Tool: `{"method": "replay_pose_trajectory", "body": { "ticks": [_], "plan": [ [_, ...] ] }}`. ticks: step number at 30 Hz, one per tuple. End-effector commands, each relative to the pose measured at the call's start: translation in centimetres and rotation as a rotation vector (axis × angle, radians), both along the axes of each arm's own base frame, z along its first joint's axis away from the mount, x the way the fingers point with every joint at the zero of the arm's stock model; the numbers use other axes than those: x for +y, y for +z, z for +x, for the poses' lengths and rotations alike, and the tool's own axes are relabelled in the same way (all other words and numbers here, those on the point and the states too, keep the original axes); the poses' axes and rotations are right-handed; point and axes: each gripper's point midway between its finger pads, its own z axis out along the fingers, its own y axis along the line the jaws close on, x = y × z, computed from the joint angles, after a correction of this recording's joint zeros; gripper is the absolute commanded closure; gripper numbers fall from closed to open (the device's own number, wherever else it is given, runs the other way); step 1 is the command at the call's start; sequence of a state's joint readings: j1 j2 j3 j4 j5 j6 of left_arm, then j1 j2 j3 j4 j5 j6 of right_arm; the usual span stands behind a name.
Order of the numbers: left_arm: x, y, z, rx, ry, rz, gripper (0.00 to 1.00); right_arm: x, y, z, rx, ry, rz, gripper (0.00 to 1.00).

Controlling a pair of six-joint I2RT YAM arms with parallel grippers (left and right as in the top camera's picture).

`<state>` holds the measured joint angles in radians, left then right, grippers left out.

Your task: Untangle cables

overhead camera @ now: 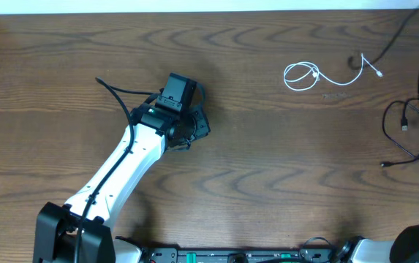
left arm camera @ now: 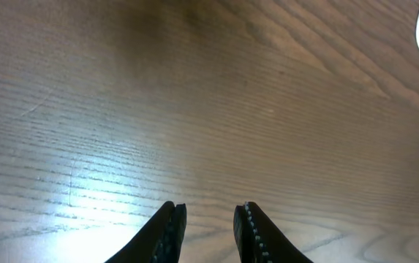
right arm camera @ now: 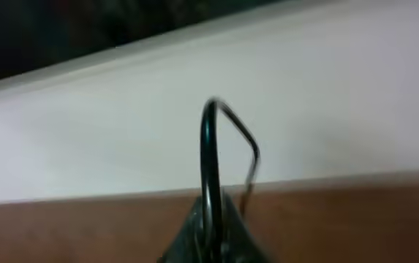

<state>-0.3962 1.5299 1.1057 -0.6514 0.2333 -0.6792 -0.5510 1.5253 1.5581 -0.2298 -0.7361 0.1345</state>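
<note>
Left gripper (left arm camera: 210, 210) hangs low over bare table (overhead camera: 253, 183), well to the left of the white cable (overhead camera: 317, 73) and a little nearer the robot. Its jaws stand narrow, with a small gap between them, and nothing is in that gap. From its own camera only a bright sliver of the white cable shows, far off in the upper right corner.

That white cable lies on the far side of the table, one small loop at its left end and a wavy tail running off to the right. A black cord crosses over its tail.

Right of it, close to the table's right side, lie the black cables (overhead camera: 405, 126). They are thin cords in a loose ring with ends trailing off the edge of view, and the tail of the white cable ends near them. Whether they are knotted I cannot tell.

Farther right and much nearer the robot, the right gripper (right arm camera: 209, 234) is fully closed. A bent loop of black cord (right arm camera: 209, 146) sticks up from its tip against the pale wall (right arm camera: 326, 88), so it looks pinched there.

My guess is the white cable is already separated and the black ones are the job in hand. Next, the right gripper would need to lay its black cord by the other black cable and let go while the left one stays still.
</note>
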Motion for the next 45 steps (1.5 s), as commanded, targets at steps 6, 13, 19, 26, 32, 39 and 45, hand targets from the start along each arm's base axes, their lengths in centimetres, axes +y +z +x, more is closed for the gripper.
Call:
{"method": "replay_pose_trajectory", "body": {
  "ticks": [6, 13, 19, 26, 32, 39, 45],
  "plan": [
    [0.3, -0.5, -0.3, 0.011, -0.007, 0.016, 0.72, 6.9, 12.0, -6.3, -0.337, 0.198, -0.129, 0.99],
    [0.3, -0.5, -0.3, 0.011, -0.007, 0.016, 0.72, 6.1, 11.3, -6.1, -0.295, 0.146, -0.092, 0.99],
    [0.3, -0.5, -0.3, 0.010, -0.007, 0.016, 0.72, 0.0, 8.5, -4.3, -0.184, -0.189, -0.032, 0.99],
    [0.3, -0.5, -0.3, 0.010, -0.007, 0.016, 0.72, -6.2, 5.4, -2.2, -0.137, -0.359, -0.021, 0.99],
    [0.3, -0.5, -0.3, 0.010, -0.007, 0.016, 0.72, -8.9, 2.5, -1.4, -0.069, -0.400, -0.038, 0.99],
    [0.3, -0.5, -0.3, 0.010, -0.007, 0.016, 0.72, -11.6, -9.4, -4.0, 0.389, -0.592, 0.054, 0.99],
    [0.3, -0.5, -0.3, 0.010, -0.007, 0.016, 0.72, -12.8, -17.2, -9.5, 0.774, -0.777, 0.048, 0.99]
  ]
}}
